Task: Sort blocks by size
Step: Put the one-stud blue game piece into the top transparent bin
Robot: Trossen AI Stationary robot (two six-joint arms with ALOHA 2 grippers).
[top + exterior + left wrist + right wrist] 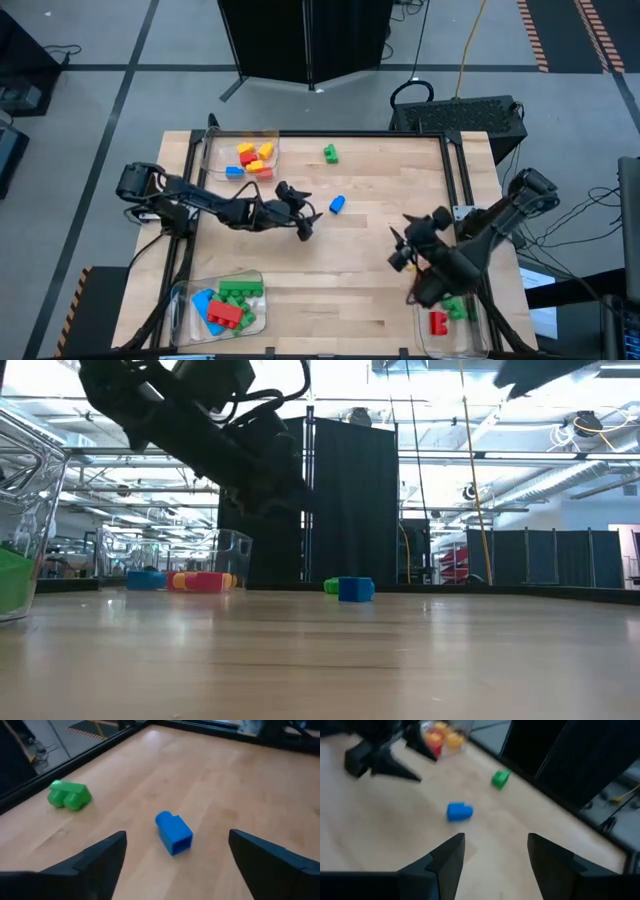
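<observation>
Two loose blocks lie on the wooden table [380,290]: a small blue block [337,204] on its side, and a small green block [330,153] nearer the far edge. My left gripper [311,215] stands open just left of the blue block [173,832], pointing toward it, with nothing between its fingers [95,862]. My right gripper [398,248] hovers open above the table's right half, empty, also looking toward the blue block [459,811] and the green block [500,778]. Neither gripper touches a block.
Three clear trays stand on the table. The far-left tray [212,160] has yellow, orange, red and blue blocks. The near-left tray [185,300] has green, blue and red blocks. The near-right tray [425,335] holds red and green blocks. Bare wood lies in the middle.
</observation>
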